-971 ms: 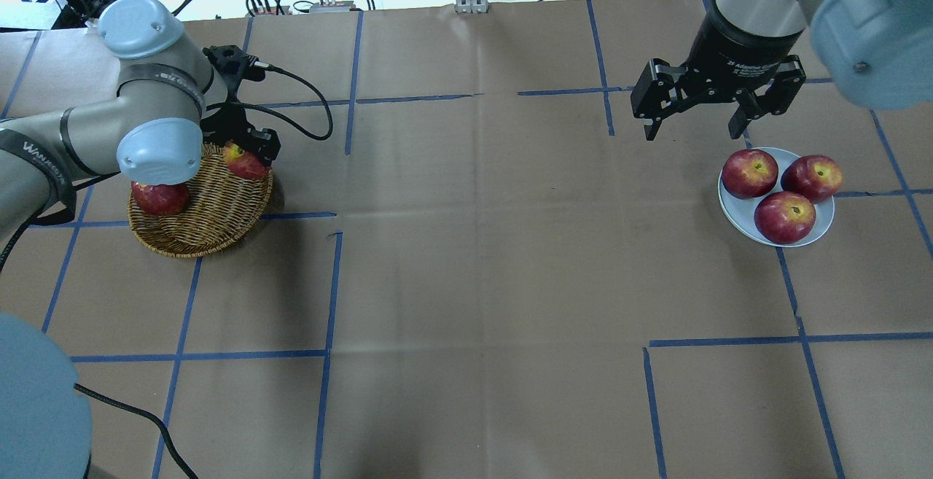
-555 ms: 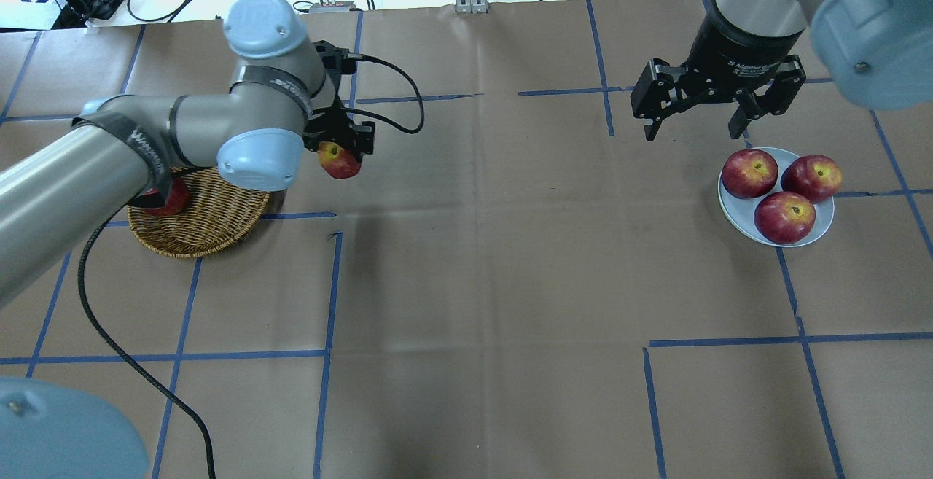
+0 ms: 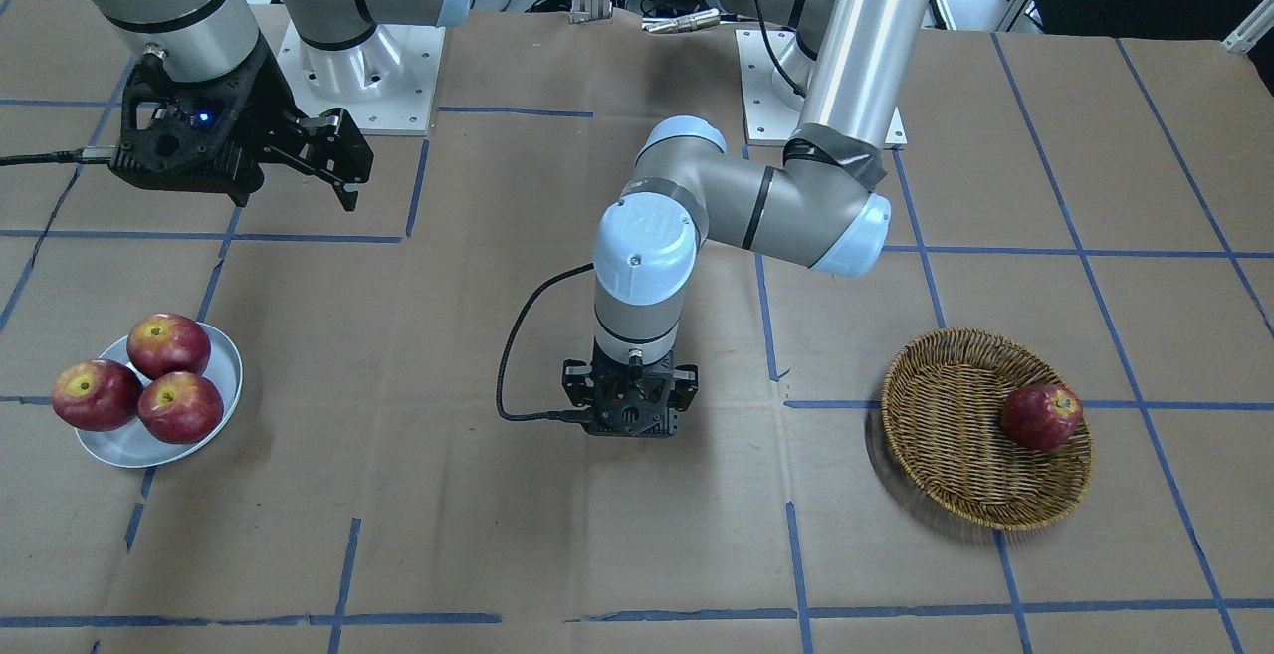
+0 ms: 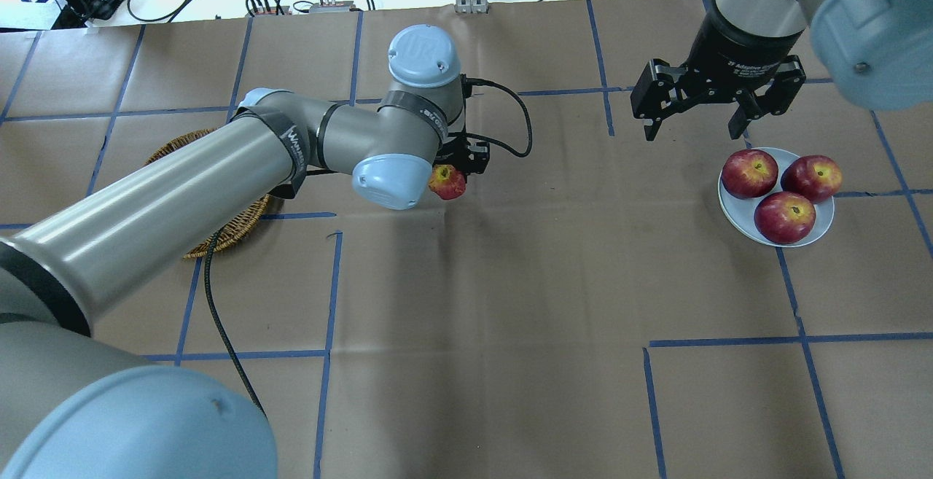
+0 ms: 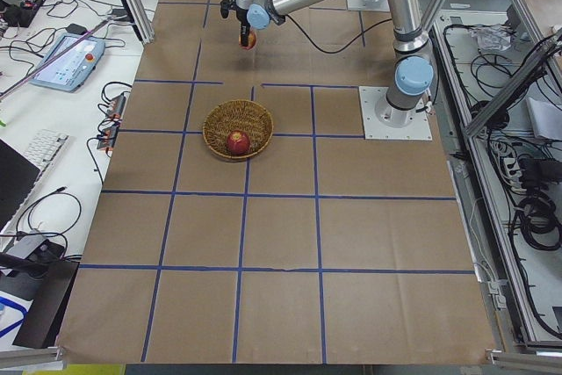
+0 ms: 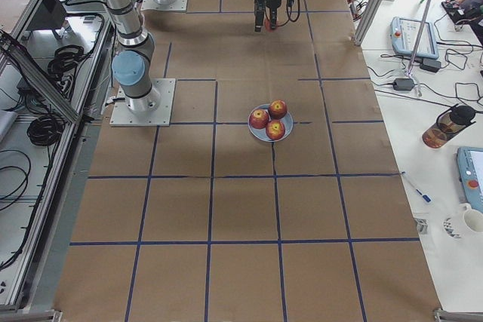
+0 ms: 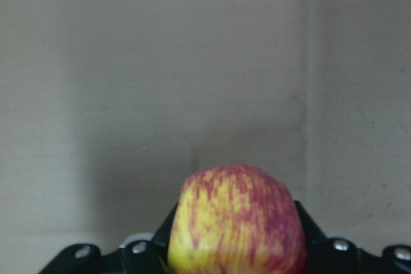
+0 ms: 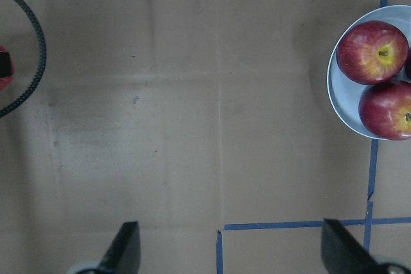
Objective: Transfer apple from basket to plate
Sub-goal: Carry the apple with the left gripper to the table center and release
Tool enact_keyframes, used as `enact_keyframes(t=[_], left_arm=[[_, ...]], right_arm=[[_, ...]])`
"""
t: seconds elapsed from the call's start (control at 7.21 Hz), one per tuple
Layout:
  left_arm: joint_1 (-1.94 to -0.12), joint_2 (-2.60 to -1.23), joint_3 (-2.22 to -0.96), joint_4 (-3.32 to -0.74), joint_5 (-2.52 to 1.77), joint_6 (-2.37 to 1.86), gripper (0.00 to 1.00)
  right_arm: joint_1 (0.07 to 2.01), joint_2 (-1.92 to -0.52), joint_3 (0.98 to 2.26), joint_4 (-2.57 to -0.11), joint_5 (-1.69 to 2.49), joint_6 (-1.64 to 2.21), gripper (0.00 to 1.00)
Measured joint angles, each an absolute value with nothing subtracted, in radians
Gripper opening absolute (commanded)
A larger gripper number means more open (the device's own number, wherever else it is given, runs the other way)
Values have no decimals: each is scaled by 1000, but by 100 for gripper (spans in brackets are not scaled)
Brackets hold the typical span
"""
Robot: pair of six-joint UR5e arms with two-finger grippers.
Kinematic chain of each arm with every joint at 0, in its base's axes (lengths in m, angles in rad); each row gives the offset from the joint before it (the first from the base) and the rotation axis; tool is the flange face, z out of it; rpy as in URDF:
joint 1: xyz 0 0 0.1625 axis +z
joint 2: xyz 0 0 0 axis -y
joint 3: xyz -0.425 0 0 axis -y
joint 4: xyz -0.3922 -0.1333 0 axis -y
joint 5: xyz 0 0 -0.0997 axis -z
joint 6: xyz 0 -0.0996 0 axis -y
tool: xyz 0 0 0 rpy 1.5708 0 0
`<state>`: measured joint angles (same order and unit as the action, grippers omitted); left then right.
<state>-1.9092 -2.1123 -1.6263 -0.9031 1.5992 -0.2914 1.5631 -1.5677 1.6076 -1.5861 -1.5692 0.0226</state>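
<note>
My left gripper [image 4: 457, 171] is shut on the apple [image 4: 447, 182], red streaked with yellow, and holds it above the bare table near its middle. The left wrist view shows the apple [image 7: 234, 222] clamped between the black fingers [image 7: 303, 226]. The wicker basket [image 4: 227, 233] is mostly hidden under my left arm; the front view shows the basket [image 3: 946, 405] with one dark red apple [image 3: 1040, 417] in it. The pale plate [image 4: 821, 226] at the right carries three dark red apples. My right gripper [image 4: 696, 131] is open and empty, just beyond the plate.
Blue tape lines grid the brown paper table cover. The left wrist cable [image 4: 510, 125] loops beside the held apple. My left arm's long link [image 4: 168, 209] lies across the table's left side. Keyboards and cables lie past the far edge.
My left gripper has lifted the apple out of the basket and carried it right, to the table's middle. The right arm has not moved.
</note>
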Motion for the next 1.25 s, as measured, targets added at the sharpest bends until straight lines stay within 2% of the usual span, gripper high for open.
enact_keyframes(t=[1.25], left_arm=[[-1975, -2130, -1661, -902, 1580, -344, 50]], right_arm=[[1563, -1568, 1608, -1586, -1569, 21, 100]])
